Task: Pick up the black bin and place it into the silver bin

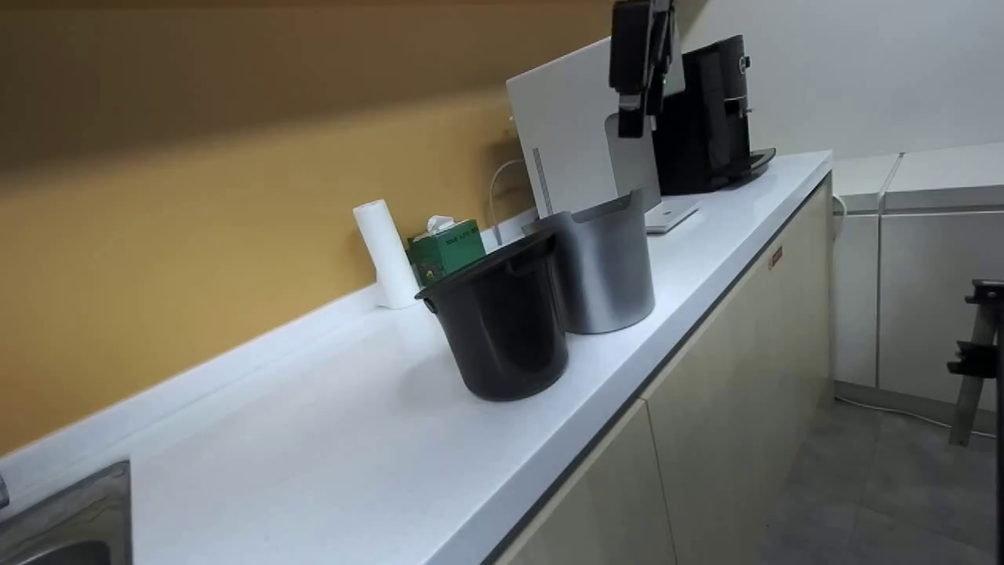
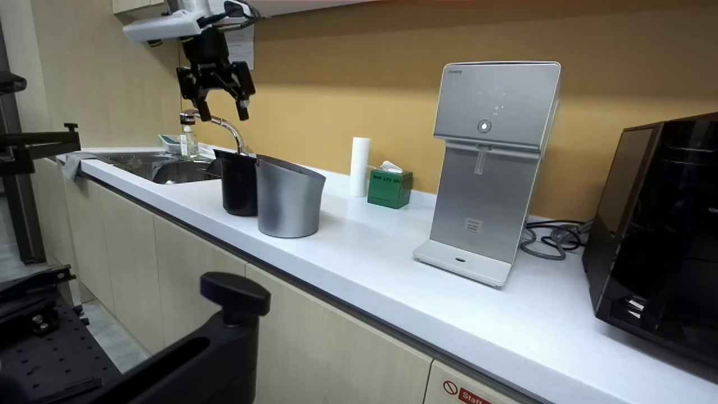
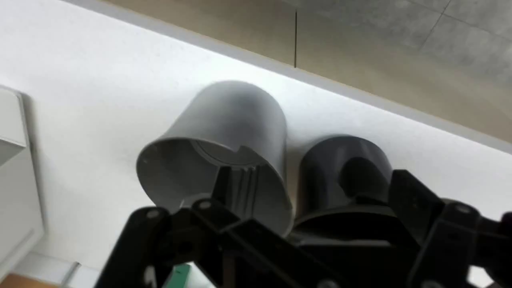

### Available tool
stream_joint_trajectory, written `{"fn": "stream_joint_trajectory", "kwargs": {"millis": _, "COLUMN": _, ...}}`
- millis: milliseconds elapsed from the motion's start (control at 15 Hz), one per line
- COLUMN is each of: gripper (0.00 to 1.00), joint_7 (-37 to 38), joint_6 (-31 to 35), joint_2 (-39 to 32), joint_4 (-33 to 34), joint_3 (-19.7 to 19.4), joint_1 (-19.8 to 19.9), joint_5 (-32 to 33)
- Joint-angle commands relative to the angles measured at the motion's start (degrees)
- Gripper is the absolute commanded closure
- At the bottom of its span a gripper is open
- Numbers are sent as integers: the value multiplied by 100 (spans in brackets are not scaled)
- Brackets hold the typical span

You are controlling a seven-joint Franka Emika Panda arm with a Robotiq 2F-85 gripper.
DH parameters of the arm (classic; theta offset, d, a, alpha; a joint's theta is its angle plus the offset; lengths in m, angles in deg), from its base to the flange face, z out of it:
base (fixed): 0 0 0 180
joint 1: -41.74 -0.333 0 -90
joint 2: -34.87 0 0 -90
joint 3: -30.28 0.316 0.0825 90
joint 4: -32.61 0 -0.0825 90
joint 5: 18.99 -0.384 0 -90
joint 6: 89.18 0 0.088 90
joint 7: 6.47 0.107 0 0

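The black bin (image 1: 506,333) stands upright on the white counter, beside the silver bin. It also shows in the other views (image 2: 239,188) (image 3: 320,176). The silver bin (image 1: 608,275) stands upright with a slanted, notched rim, and shows in both exterior views (image 2: 289,199). In the wrist view I look into the silver bin (image 3: 240,112), and it seems empty. My gripper (image 2: 223,114) is open and empty, well above the bins. In an exterior view only its lower part (image 1: 631,125) shows. In the wrist view its fingers (image 3: 314,176) are wide apart, partly covering both bins.
A green tissue box (image 2: 390,188) and a white paper roll (image 2: 360,167) stand by the wall behind the bins. A water dispenser (image 2: 488,168) and a black machine (image 2: 662,224) stand farther along. A sink (image 2: 162,168) with a tap lies past the black bin.
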Motion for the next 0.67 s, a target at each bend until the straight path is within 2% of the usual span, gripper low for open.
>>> {"fn": "stream_joint_trajectory", "kwargs": {"millis": 0, "gripper": 0, "joint_7": -798, "joint_6": -194, "joint_2": -115, "joint_4": 331, "joint_3": -84, "joint_1": -603, "joint_5": -244}}
{"fn": "stream_joint_trajectory", "kwargs": {"millis": 67, "gripper": 0, "joint_7": -1051, "joint_6": -157, "joint_2": -117, "joint_4": 366, "joint_3": -113, "joint_1": -765, "joint_5": -309}}
{"fn": "stream_joint_trajectory", "kwargs": {"millis": 133, "gripper": 0, "joint_7": -654, "joint_6": -41, "joint_2": -36, "joint_4": 163, "joint_3": -8, "joint_1": -507, "joint_5": -189}}
{"fn": "stream_joint_trajectory", "kwargs": {"millis": 400, "gripper": 0, "joint_7": -936, "joint_6": -41, "joint_2": -45, "joint_4": 230, "joint_3": -27, "joint_1": -718, "joint_5": -230}}
{"fn": "stream_joint_trajectory", "kwargs": {"millis": 600, "gripper": 0, "joint_7": -2038, "joint_6": -108, "joint_2": -224, "joint_4": 379, "joint_3": -302, "joint_1": -1187, "joint_5": -434}}
